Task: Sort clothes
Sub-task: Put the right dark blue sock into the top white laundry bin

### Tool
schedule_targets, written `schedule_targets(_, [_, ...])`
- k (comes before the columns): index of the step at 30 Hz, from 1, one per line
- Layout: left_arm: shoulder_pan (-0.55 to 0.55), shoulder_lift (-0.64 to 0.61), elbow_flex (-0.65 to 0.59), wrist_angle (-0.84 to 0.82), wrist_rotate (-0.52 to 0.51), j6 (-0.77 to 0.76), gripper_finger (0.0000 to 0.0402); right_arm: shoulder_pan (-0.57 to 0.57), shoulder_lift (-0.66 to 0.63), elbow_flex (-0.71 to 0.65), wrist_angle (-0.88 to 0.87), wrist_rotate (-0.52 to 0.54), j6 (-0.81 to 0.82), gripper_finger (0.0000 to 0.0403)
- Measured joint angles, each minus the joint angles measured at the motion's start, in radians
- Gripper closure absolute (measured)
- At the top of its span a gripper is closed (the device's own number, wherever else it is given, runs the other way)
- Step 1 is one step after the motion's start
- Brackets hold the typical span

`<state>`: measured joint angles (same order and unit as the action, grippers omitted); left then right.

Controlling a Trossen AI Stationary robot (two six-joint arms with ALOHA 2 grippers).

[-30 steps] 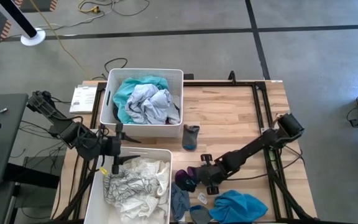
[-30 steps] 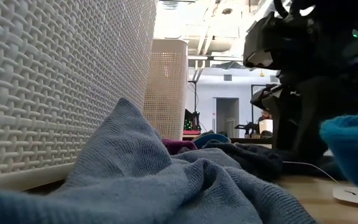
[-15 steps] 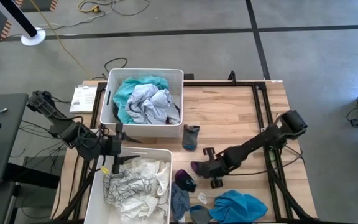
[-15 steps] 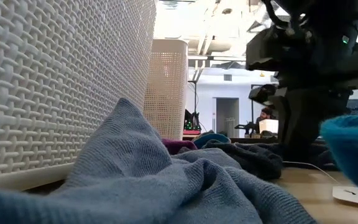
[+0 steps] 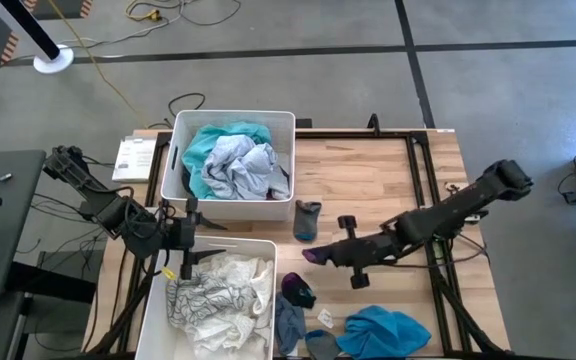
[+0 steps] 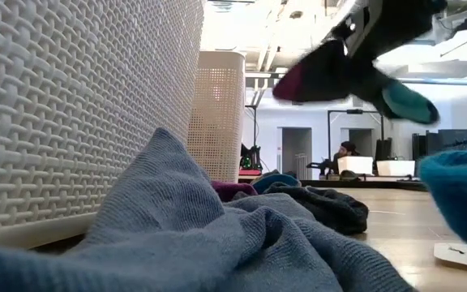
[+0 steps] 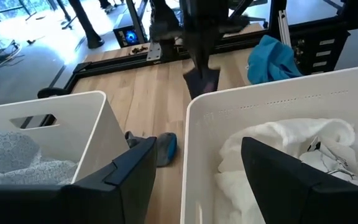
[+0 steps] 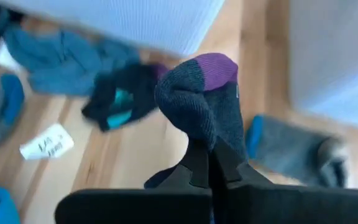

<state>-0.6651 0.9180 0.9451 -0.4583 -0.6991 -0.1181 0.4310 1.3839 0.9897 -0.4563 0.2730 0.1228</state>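
Observation:
My right gripper [image 5: 333,255] is over the table's middle, shut on a dark sock with a purple toe [image 8: 204,93]. The sock also shows lifted in the low view [image 6: 339,69]. My left gripper [image 5: 183,245] is open and empty between the two white bins, its fingers wide apart in the left wrist view [image 7: 204,180]. The far bin [image 5: 180,150] holds teal and grey clothes [image 5: 233,160]. The near bin [image 5: 153,300] holds white clothes [image 5: 218,295]. A dark sock [image 5: 296,290], a blue-grey garment [image 5: 288,325] and a bright blue garment [image 5: 383,330] lie on the table near its near edge. My right gripper pinches the dark sock between its two fingers at a bunched fold of its middle [image 8: 213,146]. The fingers slant down toward the table's left. The sock is lifted clear of the table, and its purple toe end [image 8: 216,65] sticks out beyond the fingertips.
A grey and blue sock [image 5: 308,220] lies on the wood just in front of the far bin. A small white tag [image 5: 325,318] lies by the bright blue garment. Bare wood [image 5: 368,180] lies at the table's far right.
My right gripper has shut, risen from the pile at the near edge and moved toward the far edge. The purple-toed sock has gone up with it and now hangs clear of the table; the other dark sock stays where it lay.

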Motion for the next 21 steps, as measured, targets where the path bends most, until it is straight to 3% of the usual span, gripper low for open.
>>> schedule_targets(7, [0.0, 0.0, 0.0, 0.001, 0.0, 0.011, 0.0172, -0.018, -0.094, 0.0, 0.176, 0.024, -0.17, 0.0403])
schedule_targets(13, [0.023, 0.0, 0.0, 0.035, -0.008, 0.086, 0.0172, -0.1, -0.126, 0.0, 0.343, 0.018, -0.348, 0.0403])
schedule_targets(17, [0.07, 0.001, 0.0, 0.096, -0.031, 0.115, 0.0172, -0.172, -0.124, 0.001, 0.44, -0.111, -0.418, 0.0403])
schedule_targets(21, [0.12, 0.022, 0.0, 0.233, -0.008, 0.259, 0.0172, -0.221, -0.119, 0.001, 0.511, -0.229, -0.456, 0.0403])
